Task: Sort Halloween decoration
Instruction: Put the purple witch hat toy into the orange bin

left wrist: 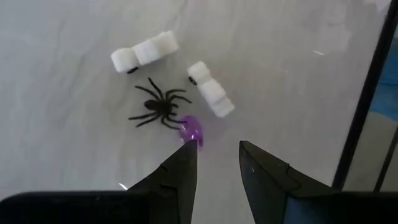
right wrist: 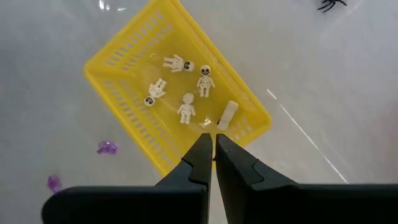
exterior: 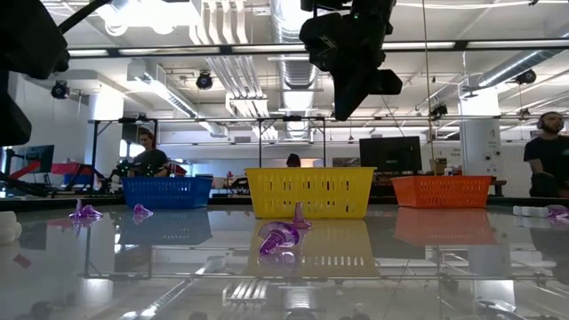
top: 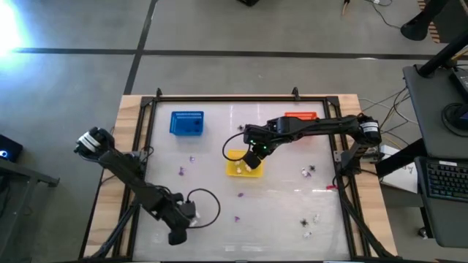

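Note:
A yellow mesh basket (top: 235, 168) stands mid-table on its base and holds several white skeleton trinkets (right wrist: 186, 107). My right gripper (right wrist: 213, 142) hangs shut above the basket's right end, with nothing between its fingers. My left gripper (left wrist: 217, 149) is open at the table's near left (top: 178, 235), pointing steeply down. Beyond its fingertips a black spider (left wrist: 158, 106), two white pieces (left wrist: 144, 51) (left wrist: 211, 88) and a purple trinket (left wrist: 191, 129) lie on the table. The purple one sits just past one fingertip.
A blue basket (top: 187, 123) stands at the far left and an orange basket (top: 300, 117) at the far right. Loose purple trinkets (top: 181, 171) (top: 238, 218) and a black spider (top: 310, 170) dot the table. A black rail frames the table (top: 160, 160). People stand in the room beyond.

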You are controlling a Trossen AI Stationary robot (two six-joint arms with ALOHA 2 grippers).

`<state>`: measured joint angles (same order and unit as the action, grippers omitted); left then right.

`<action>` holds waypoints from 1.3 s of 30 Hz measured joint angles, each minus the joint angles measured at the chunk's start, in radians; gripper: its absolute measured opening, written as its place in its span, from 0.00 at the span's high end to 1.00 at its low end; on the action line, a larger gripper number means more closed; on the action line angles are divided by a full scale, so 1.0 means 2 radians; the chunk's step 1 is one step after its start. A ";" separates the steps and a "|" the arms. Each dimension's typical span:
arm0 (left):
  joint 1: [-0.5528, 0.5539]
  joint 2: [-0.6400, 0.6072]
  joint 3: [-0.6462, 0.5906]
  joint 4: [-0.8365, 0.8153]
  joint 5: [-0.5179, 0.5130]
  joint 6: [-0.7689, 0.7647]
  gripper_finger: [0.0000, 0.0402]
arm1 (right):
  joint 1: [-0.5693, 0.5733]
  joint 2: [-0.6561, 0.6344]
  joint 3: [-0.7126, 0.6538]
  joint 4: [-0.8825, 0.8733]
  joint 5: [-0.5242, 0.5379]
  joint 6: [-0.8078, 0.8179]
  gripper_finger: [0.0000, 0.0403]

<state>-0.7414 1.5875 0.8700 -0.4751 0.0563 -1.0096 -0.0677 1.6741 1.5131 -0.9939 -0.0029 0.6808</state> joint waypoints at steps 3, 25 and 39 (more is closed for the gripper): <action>0.000 0.008 0.000 0.000 -0.002 0.000 0.75 | 0.000 0.000 0.000 0.000 0.000 -0.001 0.97; 0.001 0.015 -0.008 0.002 -0.011 0.016 0.99 | 0.000 0.000 0.000 0.000 0.000 -0.002 0.97; 0.001 0.004 -0.008 -0.005 -0.011 0.044 1.00 | 0.000 0.000 0.000 0.000 0.000 -0.001 0.97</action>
<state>-0.7399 1.5960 0.8539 -0.4848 0.0344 -0.9216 -0.0677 1.6741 1.5131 -0.9945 -0.0035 0.6790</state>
